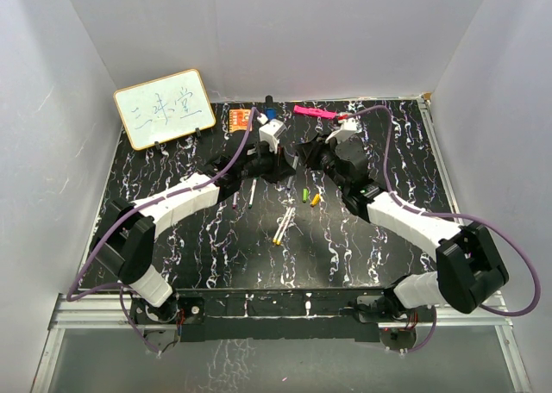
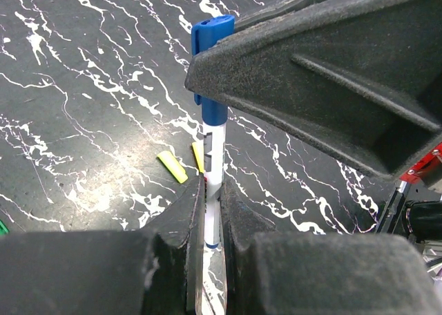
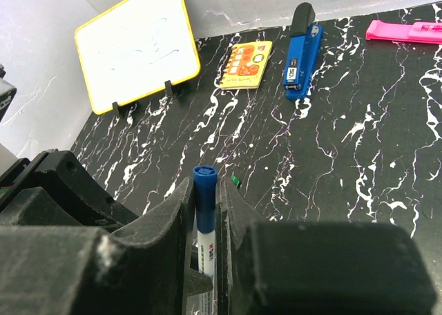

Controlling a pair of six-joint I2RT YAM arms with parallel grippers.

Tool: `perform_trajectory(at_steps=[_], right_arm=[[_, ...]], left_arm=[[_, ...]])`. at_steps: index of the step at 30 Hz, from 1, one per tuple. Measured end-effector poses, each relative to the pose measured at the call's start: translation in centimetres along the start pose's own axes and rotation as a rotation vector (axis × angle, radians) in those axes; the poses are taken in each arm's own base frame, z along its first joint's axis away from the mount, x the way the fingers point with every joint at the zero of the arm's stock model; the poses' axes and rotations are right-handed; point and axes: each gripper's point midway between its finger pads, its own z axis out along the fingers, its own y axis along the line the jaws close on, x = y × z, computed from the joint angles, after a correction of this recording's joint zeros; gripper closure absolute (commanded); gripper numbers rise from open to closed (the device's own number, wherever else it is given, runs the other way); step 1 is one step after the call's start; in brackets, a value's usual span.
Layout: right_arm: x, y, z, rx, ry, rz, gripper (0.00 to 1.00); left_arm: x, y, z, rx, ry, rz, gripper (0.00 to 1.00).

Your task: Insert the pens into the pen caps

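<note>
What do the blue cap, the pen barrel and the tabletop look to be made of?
The blue cap: probably moulded plastic, smooth with soft sheen. The pen barrel: likely glossy white plastic, printed marks on it. The tabletop: black with white marble-like veins, faint glare; stone, laminate or printed mat cannot be told.

White walls (image 1: 302, 31), black white-veined marbled table (image 1: 224, 251)
</note>
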Motion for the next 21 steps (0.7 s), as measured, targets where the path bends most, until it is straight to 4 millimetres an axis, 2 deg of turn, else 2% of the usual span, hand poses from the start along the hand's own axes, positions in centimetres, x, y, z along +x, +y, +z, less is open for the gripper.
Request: perform_trajectory(at_steps=[12,21], right_arm=[[0.5,-0.1,0.4,0.003,0.015,-0.019,1.0],[1.3,0.6,0.9,0.011,0.012,-0.08,1.0]], left_arm=[[0.1,0.3,0.2,-0.016,0.006,-0.013,1.0],[0.2,0.8,0.1,-0.042,0.008,-0.056,1.0]])
